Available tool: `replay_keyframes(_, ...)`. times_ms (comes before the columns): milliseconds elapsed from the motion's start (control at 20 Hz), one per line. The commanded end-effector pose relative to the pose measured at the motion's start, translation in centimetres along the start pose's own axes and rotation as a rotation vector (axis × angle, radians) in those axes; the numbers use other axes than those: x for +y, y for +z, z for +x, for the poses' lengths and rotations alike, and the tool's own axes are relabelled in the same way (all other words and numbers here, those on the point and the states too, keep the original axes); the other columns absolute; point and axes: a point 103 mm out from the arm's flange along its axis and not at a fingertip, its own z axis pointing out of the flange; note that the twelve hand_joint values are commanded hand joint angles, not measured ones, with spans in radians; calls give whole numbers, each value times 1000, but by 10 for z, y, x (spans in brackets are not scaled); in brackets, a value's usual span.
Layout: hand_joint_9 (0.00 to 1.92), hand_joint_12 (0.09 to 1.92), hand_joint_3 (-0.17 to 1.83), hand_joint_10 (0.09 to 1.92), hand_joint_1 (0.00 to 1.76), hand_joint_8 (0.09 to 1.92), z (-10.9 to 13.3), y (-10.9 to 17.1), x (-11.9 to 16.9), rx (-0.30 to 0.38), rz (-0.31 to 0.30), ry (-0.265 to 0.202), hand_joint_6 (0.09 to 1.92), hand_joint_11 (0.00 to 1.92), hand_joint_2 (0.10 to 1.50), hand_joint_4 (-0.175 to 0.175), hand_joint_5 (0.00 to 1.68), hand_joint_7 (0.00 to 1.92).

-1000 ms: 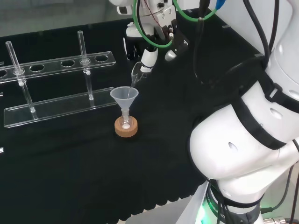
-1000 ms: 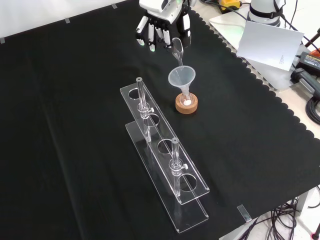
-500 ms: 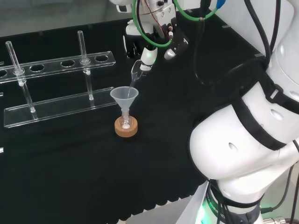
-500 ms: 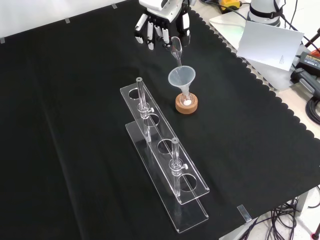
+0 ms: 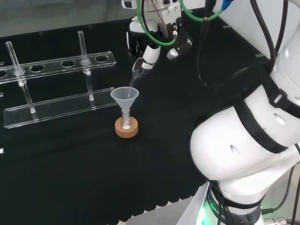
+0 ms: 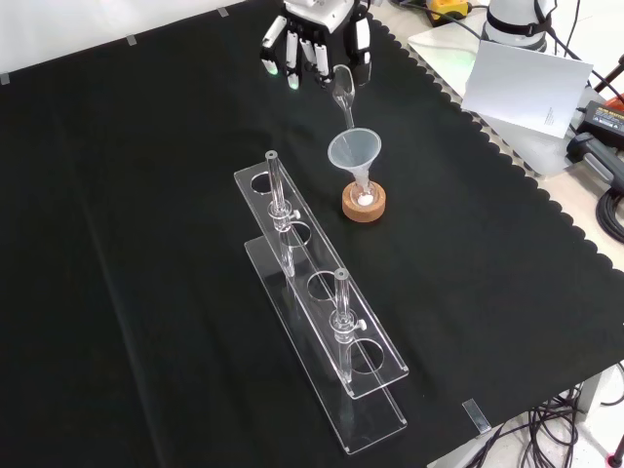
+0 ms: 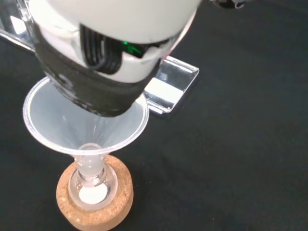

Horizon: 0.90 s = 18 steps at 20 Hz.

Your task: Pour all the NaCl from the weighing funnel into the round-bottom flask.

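The black-and-white hand (image 6: pixel 322 44) is pinching the clear glass weighing funnel (image 6: pixel 343 93) by its upper end; spout tilting into the translucent plastic cone funnel (image 6: pixel 354 154). The weighing funnel is looking light, slippery and fragile; gripping its wide end seems safest.

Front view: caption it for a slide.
Black and white hand tips clear glass weighing funnel over clear plastic funnel.

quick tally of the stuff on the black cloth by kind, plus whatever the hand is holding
Clear rack: 1
Glass tubes in the rack: 2
Funnel on the flask: 1
Round-bottom flask: 1
Cork ring: 1
Weighing funnel, held by the hand: 1
Total: 7
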Motion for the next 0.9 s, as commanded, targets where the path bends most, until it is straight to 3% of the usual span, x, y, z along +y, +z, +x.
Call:
replay_keyframes(50, 1036, 1457, 707, 194, 1161, 87, -17, 4, -10, 60, -76, 53, 87, 0, 547, 175, 1610, 1728)
replay_keyframes(300, 1037, 1456, 706, 193, 1161, 87, -38, 11, -24, 130, -163, 162, 87, 0, 547, 175, 1610, 1729)
replay_keyframes(450, 1037, 1456, 706, 193, 1161, 87, -45, 18, -27, 164, -204, 199, 87, 0, 547, 175, 1610, 1729)
replay_keyframes(550, 1037, 1456, 706, 193, 1161, 87, -59, 25, -27, 207, -259, 259, 87, 0, 547, 175, 1610, 1729)
replay_keyframes(900, 1038, 1455, 706, 192, 1161, 87, -89, 35, -27, 251, -344, 330, 87, 0, 548, 175, 1610, 1730)
